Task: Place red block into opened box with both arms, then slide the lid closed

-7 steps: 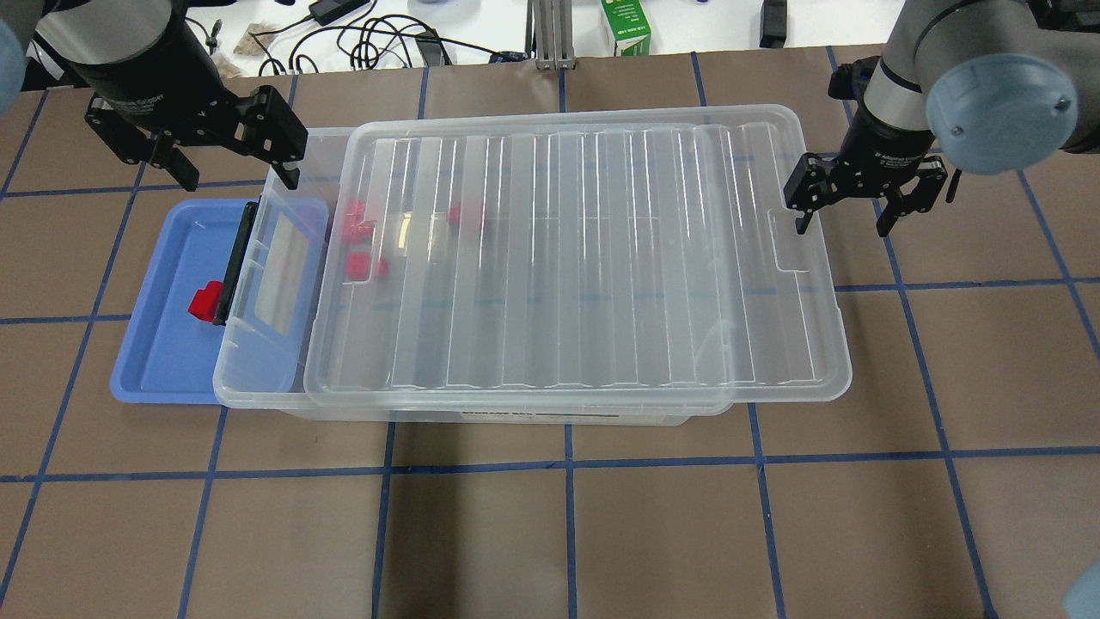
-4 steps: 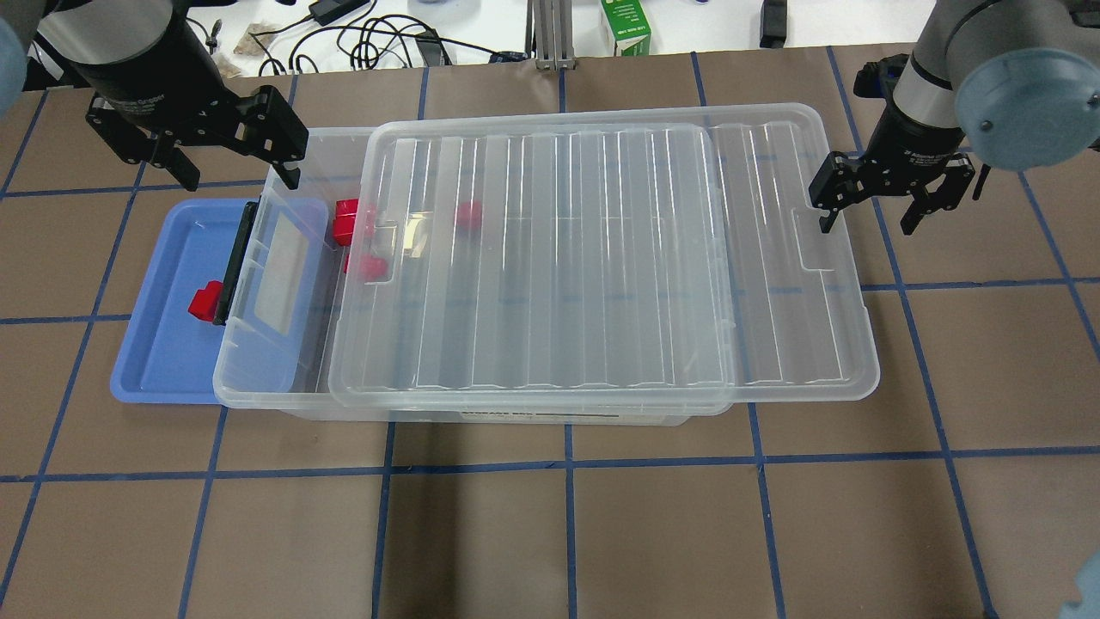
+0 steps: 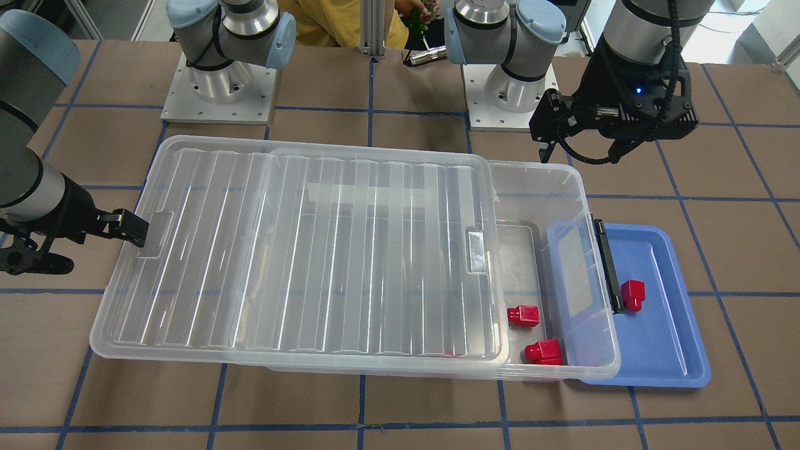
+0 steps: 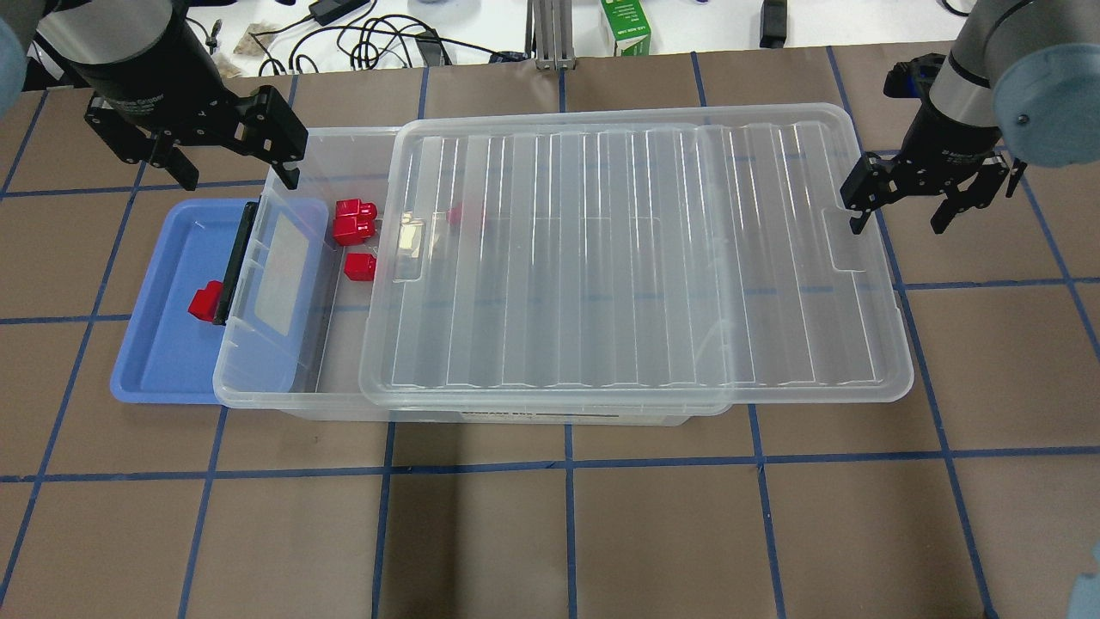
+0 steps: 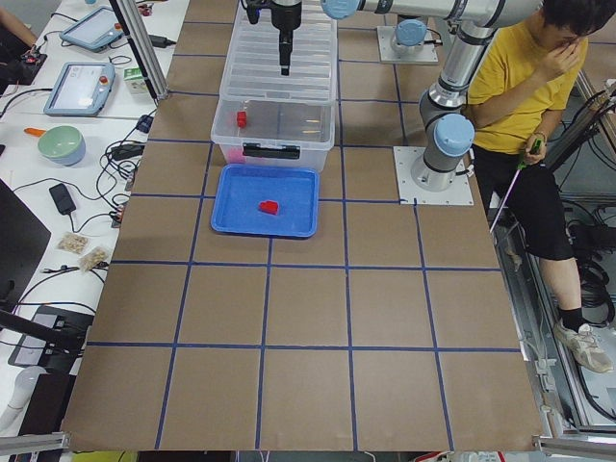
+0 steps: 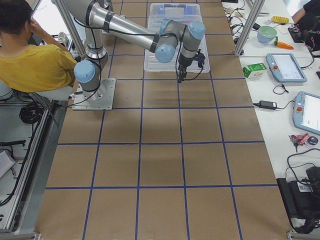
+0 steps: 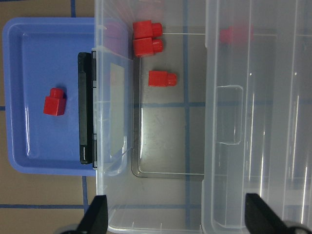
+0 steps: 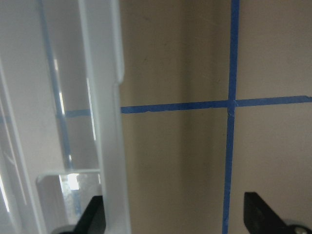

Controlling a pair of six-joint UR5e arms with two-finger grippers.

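Overhead: the left pincer (image 4: pixel 239 168) gapes wide and empty above the far latch-end corner of the box (image 4: pixel 258 397). The red block (image 4: pixel 204 303) lies apart from it in the blue tray (image 4: pixel 155 361) (other red blocks (image 4: pixel 359 266) sit inside the box). The right pincer (image 4: pixel 895 219), equally wide, grips nothing; one finger rests against the short end of the lid (image 4: pixel 636 258), which overhangs the box there. Left wrist view: the red block (image 7: pixel 53 101) lies beyond the black latch bar (image 7: pixel 86 107).
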